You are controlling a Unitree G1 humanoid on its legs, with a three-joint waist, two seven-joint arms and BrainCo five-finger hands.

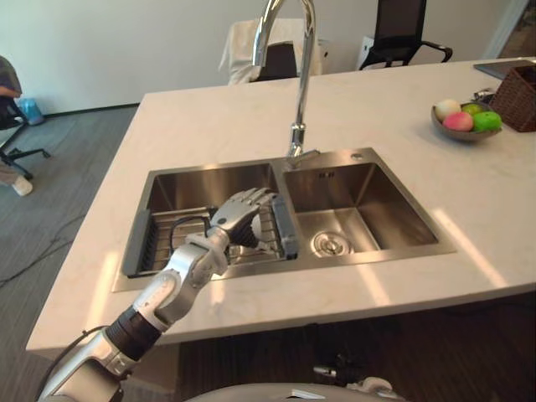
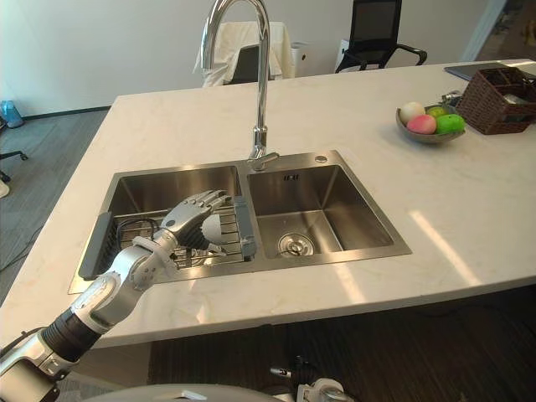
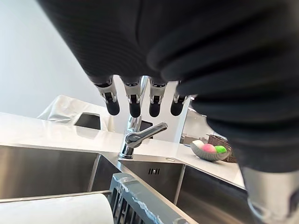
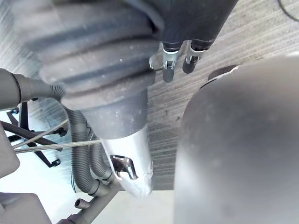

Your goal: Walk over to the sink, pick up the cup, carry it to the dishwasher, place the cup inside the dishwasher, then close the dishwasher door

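In the left basin of the sink, the white cup is resting on the wire rack. The left hand is hovering just over it with fingers loosely spread, gripping nothing (the thumb is standing apart). The right hand is hanging above the floor; it is open
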